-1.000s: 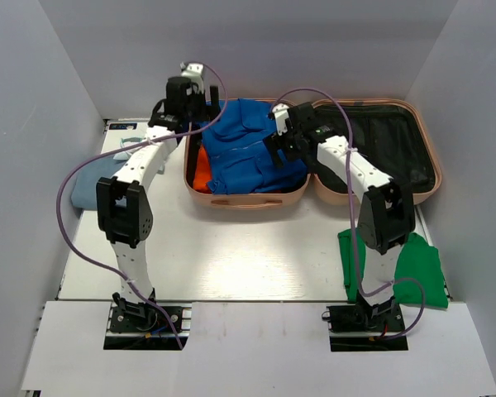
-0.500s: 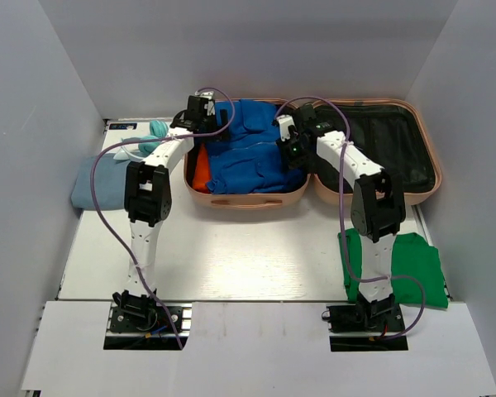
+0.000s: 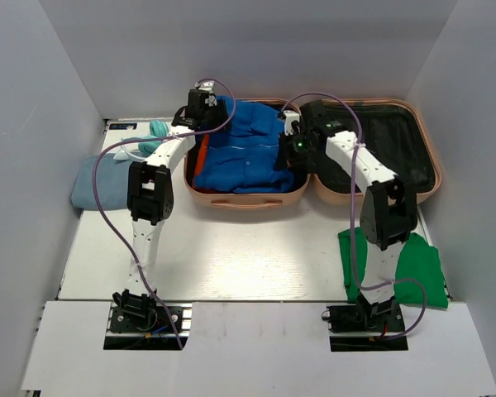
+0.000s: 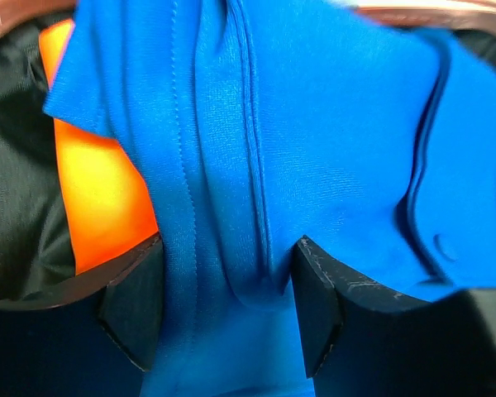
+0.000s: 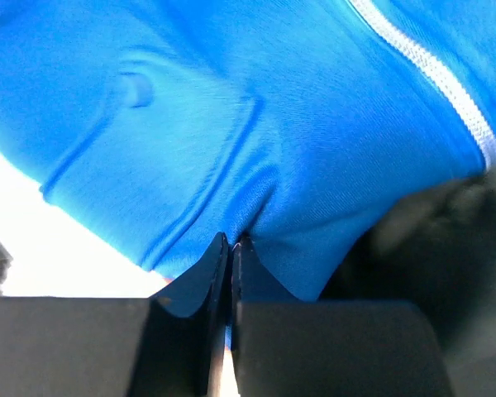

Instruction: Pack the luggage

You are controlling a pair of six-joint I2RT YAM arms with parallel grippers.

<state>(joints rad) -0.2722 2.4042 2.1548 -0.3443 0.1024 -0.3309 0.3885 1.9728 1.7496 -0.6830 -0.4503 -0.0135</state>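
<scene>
Presently, one luggage [image 3: 248, 201], pale pink hard shell, lies open and flat at upper centre of the top view, on the white table [image 3: 231, 248].

Contents, left half:
- blue garment [image 3: 244, 153], uppermost, covering most of the compartment; a white zipper [image 5: 430, 78] runs through it at upper right of the right wrist view.
- orange garment [image 3: 200, 165], beneath the blue one, showing only as a strip along the left wall.

Contents, right half: black lining [image 3: 397, 145], with the right arm reaching across its near-left corner.

Items outside the case:
- light blue cloth [image 3: 95, 182], folded, at left of frame.
- teal item [image 3: 157, 128], small, just behind that cloth.
- green garment [image 3: 417, 269], at lower right, partly under the right arm.

Claws:
- left gripper [image 4: 227, 314], at the far-left corner of the case; fingers spread to either side of a raised fold of the blue garment. Whether they press it cannot be told.
- right gripper [image 5: 230, 248], at the right edge of the left half; fingers pressed together, pinching a puckered edge of the blue garment.

Changes over the last second: both claws stood spread wide; the right has closed, the left has narrowed and come lower. The blue garment now lies flatter, and less orange shows.
</scene>
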